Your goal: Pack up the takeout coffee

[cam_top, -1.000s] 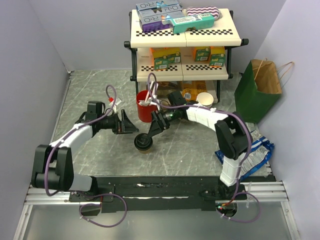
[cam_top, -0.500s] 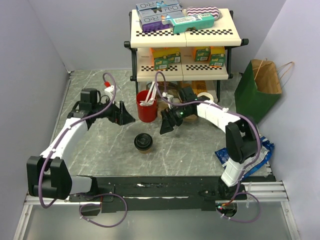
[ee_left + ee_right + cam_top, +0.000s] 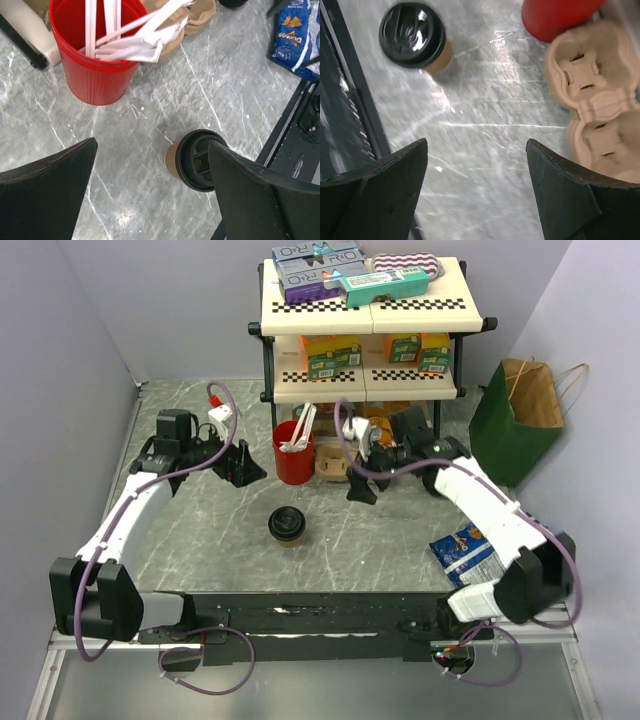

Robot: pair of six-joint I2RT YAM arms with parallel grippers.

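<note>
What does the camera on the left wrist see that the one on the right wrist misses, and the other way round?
Only the left wrist: white stirrers inside the red cup, and a blue snack bag. Only the right wrist: the empty hollows of the cardboard cup carrier, seen from above. Both: the takeout coffee upright with its black lid on, the red cup, and open fingers, the left gripper in one, the right gripper in the other.

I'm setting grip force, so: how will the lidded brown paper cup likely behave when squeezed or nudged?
The takeout coffee has paper walls, so a hard squeeze would probably dent it or pop the black lid. It stands upright on a smooth table; a high push may tip it, a low one slide it.
</note>
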